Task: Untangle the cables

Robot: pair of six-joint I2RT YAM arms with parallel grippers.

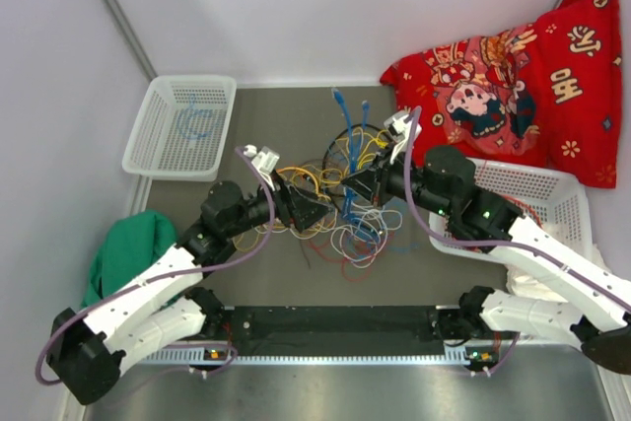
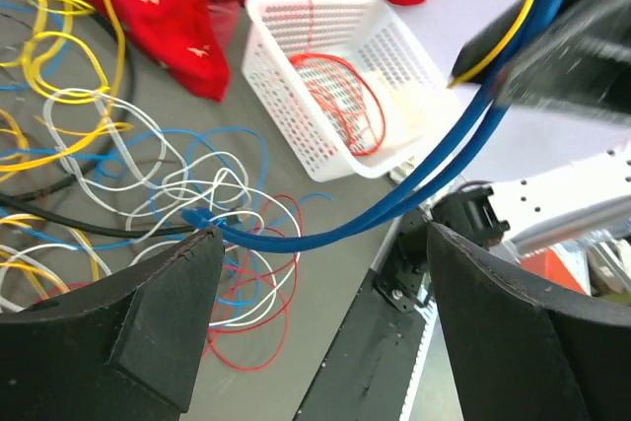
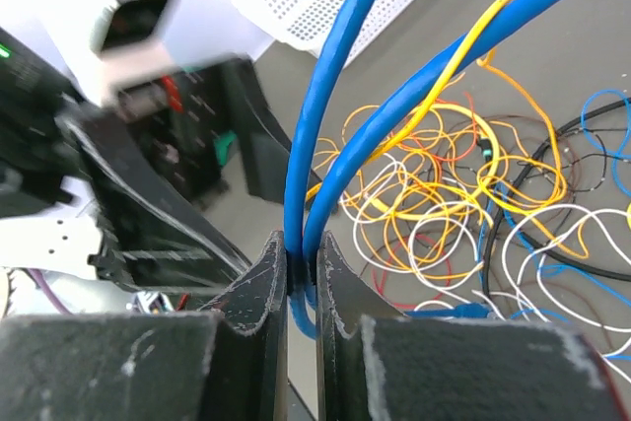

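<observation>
- My right pincer (image 3: 301, 253) is clamped tight on 2 strands of a blue cable (image 3: 330, 96), low centre of the right wrist view.
- My left pincer (image 2: 323, 234) gapes wide, gripping nothing; the blue cable runs across its gap.
- The tangled cables (image 1: 340, 199) lie mid-frame in the top view.

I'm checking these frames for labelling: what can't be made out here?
- Top view: which of the cables crosses which, too small.
- Top view: the right gripper's hold, hidden under its wrist; the right wrist view shows jaws shut on the blue cable.
- Left wrist view: that cable's upper end, cut by the top edge beside a blurred dark shape.
- Right wrist view: a blurred grey block, unidentifiable.
</observation>
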